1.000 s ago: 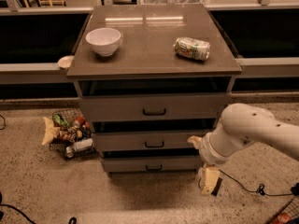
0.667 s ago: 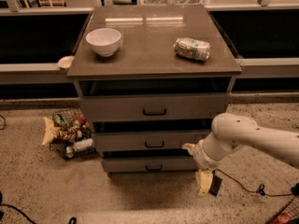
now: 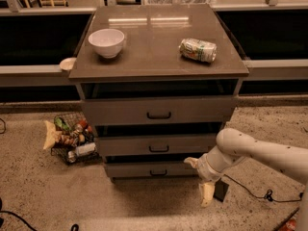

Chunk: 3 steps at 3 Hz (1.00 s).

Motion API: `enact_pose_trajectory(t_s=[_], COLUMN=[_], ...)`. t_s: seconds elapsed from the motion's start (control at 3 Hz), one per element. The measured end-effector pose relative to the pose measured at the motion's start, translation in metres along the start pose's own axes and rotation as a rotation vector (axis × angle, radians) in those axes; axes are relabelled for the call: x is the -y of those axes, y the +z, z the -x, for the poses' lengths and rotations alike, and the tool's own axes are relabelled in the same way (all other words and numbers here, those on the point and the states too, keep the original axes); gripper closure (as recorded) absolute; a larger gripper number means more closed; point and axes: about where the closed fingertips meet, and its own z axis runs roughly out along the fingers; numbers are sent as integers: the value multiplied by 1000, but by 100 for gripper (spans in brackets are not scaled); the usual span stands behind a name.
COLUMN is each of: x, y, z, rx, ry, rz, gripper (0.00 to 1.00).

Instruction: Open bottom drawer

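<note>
The bottom drawer (image 3: 144,169) is the lowest and narrowest grey-brown front of the cabinet, with a small black bar handle (image 3: 158,173). It looks pushed in. My gripper (image 3: 199,179) hangs low on the end of the white arm coming in from the right, just beside the drawer's right end. Its cream fingers are spread apart, one pointing at the drawer front (image 3: 191,161) and the other pointing down at the floor (image 3: 207,196). It holds nothing and is well to the right of the handle.
The middle drawer (image 3: 159,145) and top drawer (image 3: 159,110) sit above. A white bowl (image 3: 106,42) and a lying can (image 3: 198,49) are on the cabinet top. A wire basket of snacks (image 3: 70,137) stands on the floor at the left. A black cable (image 3: 250,192) runs on the right.
My arm has moved down and slightly left, bringing the gripper closer to the right end of the bottom drawer. The drawers have not moved.
</note>
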Motion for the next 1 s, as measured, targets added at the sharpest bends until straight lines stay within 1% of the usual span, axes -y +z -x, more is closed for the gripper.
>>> enact_pose_trajectory(t_s=[0.33, 0.67, 1.0], x=[-1, 4, 22], y=[0, 17, 43], z=[0, -20, -69], rx=[0, -15, -19], ry=[1, 17, 5], rz=[1, -13, -83], gripper=[0, 0, 0])
